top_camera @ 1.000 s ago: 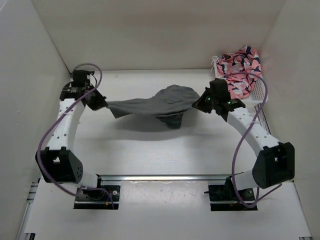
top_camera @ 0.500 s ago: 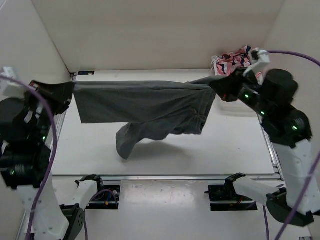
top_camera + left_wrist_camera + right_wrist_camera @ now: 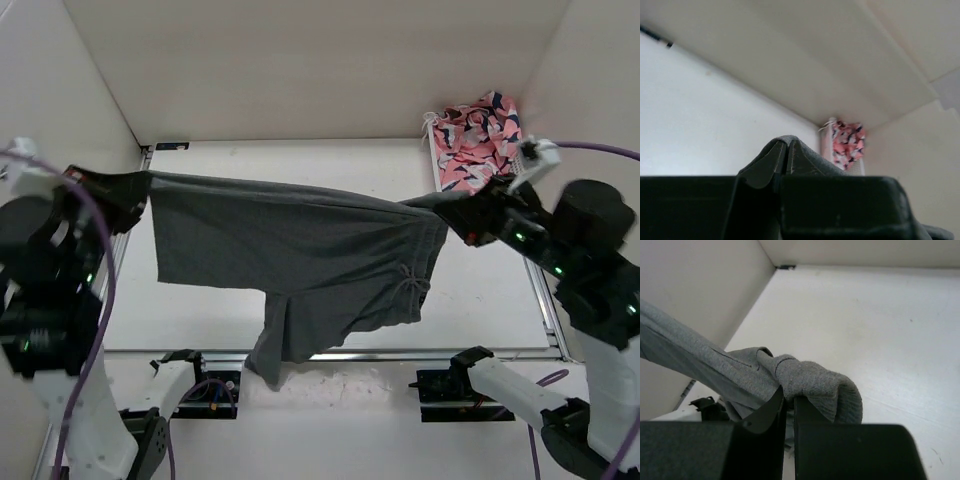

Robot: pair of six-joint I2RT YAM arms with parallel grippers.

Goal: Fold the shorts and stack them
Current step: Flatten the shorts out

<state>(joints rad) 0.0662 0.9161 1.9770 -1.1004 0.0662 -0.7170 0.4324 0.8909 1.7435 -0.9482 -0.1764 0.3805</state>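
The grey shorts (image 3: 300,250) hang spread in the air between both raised arms, high above the table. My left gripper (image 3: 135,185) is shut on the upper left corner of the shorts (image 3: 812,162). At the right, my right gripper (image 3: 450,207) is shut on the bunched waistband end of the shorts (image 3: 810,382). One leg droops down toward the near table edge, and the drawstring (image 3: 408,282) dangles near the right side.
A pink patterned garment (image 3: 478,135) lies in a white basket (image 3: 520,185) at the back right corner. White walls close in the table (image 3: 480,300) on three sides. The arm bases sit on the rail (image 3: 330,355) at the near edge.
Both arms rose and pulled apart, lifting the shorts off the table and stretching them out. Since half a second ago the right gripper has moved lower and nearer, and the hanging leg swung toward the near edge.
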